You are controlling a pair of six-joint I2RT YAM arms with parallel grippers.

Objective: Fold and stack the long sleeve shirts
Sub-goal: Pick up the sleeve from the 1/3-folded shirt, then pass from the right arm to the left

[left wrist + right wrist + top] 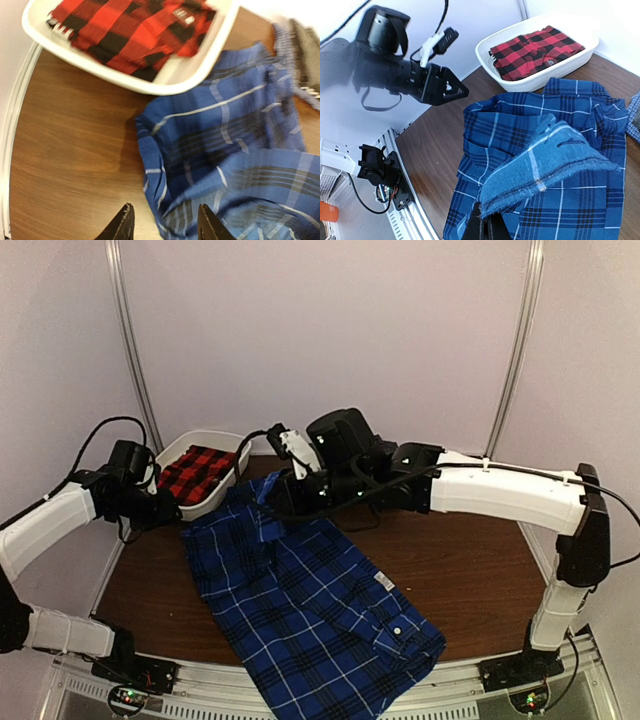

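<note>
- A white tub (165, 82) stands at the far left corner of the worktop (470, 570). It holds one thing, a folded red-and-black plaid shirt (195, 473), which lies flat inside and fills most of the floor.
- The blue-and-black plaid shirt (310, 605) lies spread across the middle of the worktop. Its far corner is just beside the tub's near wall, and its near end hangs over the front edge.
- The right end effector (485, 227) is clamped narrow on a raised fold of the blue-and-black plaid shirt at its far edge, lifting the cloth off the wood.
- The left end effector (165, 225) hovers near the tub with its fingers apart and nothing between them. Below it are bare wood and the shirt's left edge.
- A bit of grey striped shirt (306, 50) shows at the far side, touching the blue one. Most of it is out of view.
- The worktop is dark brown wood grain with a metal rail along the near edge.
- The walls (330, 330) are pale and plain, with two slim metal poles (125, 340) running up them.
</note>
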